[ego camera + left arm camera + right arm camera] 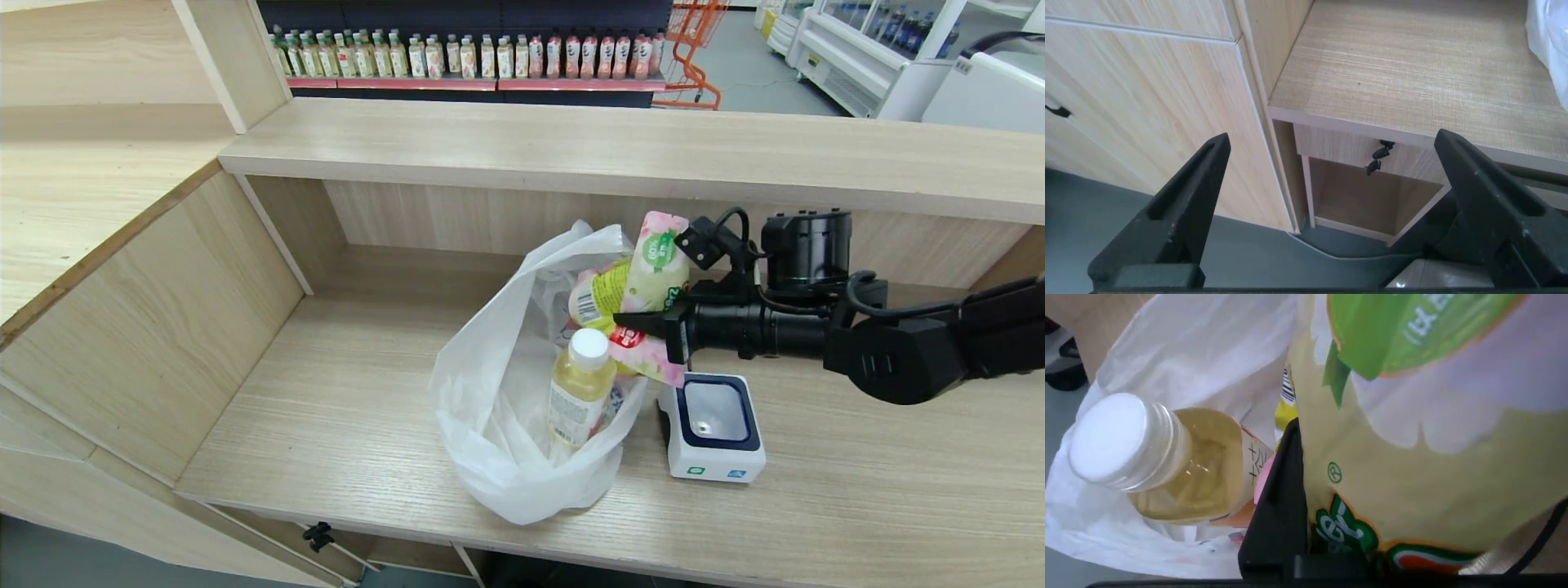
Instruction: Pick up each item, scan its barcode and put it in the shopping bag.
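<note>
A: Along the top?
B: A row of bottled drinks point(465, 55) on a pink-edged shelf point(424, 83), an orange wire rack point(692, 45) right of them, white freezers point(853, 69) upper right.
A: Below?
B: A pale wooden counter point(343, 408), a small black latch point(317, 535) at lower left.

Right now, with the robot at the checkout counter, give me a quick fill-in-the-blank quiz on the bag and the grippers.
1. The pink and green pouch is held over the shopping bag by the ____ gripper.
2. The bottle standing in the bag has a ____ cap.
3. The left gripper, down by the counter's front edge, is ____ and holds nothing.

Missing words: right; white; open
</note>
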Available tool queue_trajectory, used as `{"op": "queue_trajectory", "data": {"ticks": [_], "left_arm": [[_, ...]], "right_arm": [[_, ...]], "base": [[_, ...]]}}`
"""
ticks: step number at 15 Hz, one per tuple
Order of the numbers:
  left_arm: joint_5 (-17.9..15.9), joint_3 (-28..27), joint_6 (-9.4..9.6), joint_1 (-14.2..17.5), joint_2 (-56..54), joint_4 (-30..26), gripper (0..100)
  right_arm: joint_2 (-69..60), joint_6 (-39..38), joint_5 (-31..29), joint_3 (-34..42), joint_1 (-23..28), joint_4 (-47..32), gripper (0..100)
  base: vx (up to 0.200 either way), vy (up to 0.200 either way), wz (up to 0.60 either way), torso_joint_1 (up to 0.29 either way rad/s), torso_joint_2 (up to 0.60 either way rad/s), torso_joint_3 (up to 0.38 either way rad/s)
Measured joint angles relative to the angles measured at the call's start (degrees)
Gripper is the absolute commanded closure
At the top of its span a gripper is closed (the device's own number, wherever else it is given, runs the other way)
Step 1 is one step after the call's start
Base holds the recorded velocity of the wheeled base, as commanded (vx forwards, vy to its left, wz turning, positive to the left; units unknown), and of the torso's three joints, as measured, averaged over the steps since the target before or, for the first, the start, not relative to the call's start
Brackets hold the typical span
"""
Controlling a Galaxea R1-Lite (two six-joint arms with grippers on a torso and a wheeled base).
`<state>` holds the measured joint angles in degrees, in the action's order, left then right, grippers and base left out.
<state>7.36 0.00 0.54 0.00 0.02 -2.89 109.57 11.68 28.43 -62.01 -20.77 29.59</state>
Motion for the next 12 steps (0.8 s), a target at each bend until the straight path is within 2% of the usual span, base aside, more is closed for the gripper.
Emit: {"op": "queue_trajectory", "data": {"ticks": [1,2,6,9,12], "left_arm": [[0.0,0.0,-0.02,0.0,0.0,-0.01,0],[0.0,0.0,-0.02,0.0,0.0,0.0,0],[0.0,0.0,0.0,-0.05,0.0,-0.01,0],[0.0,0.0,0.0,-0.02,0.0,-0.01,0],[0.0,0.0,0.0,-0.05,0.0,0.0,0]], "right_arm": [[0.71,0.35,0.01,0.13,0.16,0.27,100],[1.29,0.41,0.09,0.17,0.22,0.63,0],[2.15,-3.67,3.05,-1.32,0.41,2.93,0],[-0.39,-13.26,4.66,-3.34,0.35,3.88,0],[-6.46,-15.97,5.03,-1.0,1.38,3.56,0]], "base": [[0.0,0.0,0.0,0.0,0.0,0.0],[0.0,0.0,0.0,0.0,0.0,0.0],[0.0,0.0,0.0,0.0,0.0,0.0],[0.0,0.0,0.0,0.0,0.0,0.0],[0.0,0.0,0.0,0.0,0.0,0.0]]}}
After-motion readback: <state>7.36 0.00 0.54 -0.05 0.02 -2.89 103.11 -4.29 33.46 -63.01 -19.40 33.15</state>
